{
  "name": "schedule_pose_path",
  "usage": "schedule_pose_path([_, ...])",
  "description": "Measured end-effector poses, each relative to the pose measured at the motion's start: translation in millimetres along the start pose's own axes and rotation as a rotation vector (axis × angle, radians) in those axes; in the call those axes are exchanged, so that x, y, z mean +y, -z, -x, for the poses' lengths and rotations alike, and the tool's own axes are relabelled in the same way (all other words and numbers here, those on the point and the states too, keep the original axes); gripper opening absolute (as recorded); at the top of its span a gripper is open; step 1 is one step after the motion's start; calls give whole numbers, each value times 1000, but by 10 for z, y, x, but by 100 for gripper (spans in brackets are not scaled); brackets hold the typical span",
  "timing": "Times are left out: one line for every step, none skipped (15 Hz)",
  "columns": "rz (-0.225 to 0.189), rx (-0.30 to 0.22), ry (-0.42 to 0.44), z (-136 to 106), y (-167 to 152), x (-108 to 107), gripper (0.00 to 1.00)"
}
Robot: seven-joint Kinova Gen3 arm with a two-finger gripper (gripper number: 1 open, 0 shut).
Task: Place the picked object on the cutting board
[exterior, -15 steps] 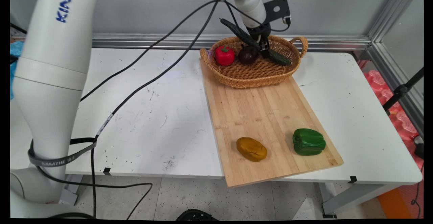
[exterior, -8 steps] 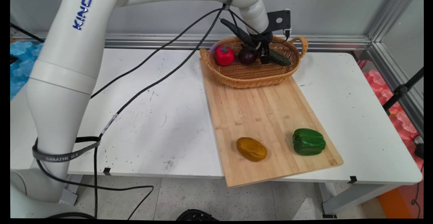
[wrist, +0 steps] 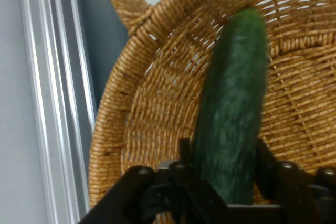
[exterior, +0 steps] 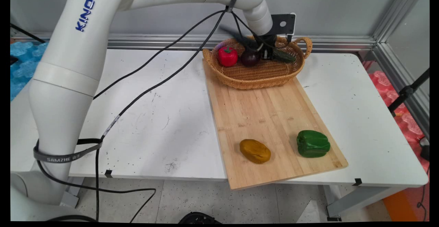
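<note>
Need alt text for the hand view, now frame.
A dark green cucumber stands between the two black fingers of the gripper, inside a woven wicker basket. The basket's looped handle shows at the top, with a metal rail along the left edge.

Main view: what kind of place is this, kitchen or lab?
Likely a robot lab test bench, not a kitchen: a bare white table with aluminium framing behind it, and toy-like vegetables on a cutting board and in a wicker basket.
</note>
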Motion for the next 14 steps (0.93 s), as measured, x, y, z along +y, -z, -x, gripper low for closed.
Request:
schedule_pose_path([0,3,-13,2,9,4,0])
schedule_pose_path([0,6,-24,5,30,7,0])
schedule_pose_path([2,10,-34,0,55,9,0])
schedule_pose_path([3,14,-41,-1,81,10,0])
schedule_pose_path([3,18,-49,-1,121,9,0])
schedule_pose_path([3,24,-56,-9,168,1,0])
schedule_pose_path([2,30,-63,-19,211,-7,0])
schedule_pose_path([1,34,-67,-29,245,-15,0])
schedule_pose_path([-2,40,-72,-42,296,-28,0])
schedule_pose_path([-3,43,-75,-48,337,-36,0])
schedule_pose_path([-5,49,-79,-59,400,-49,0])
schedule_pose_path([-6,51,-78,-61,445,-58,0])
schedule_pose_path([-8,55,-78,-68,522,-66,0])
schedule_pose_path([-9,56,-74,-66,578,-72,0])
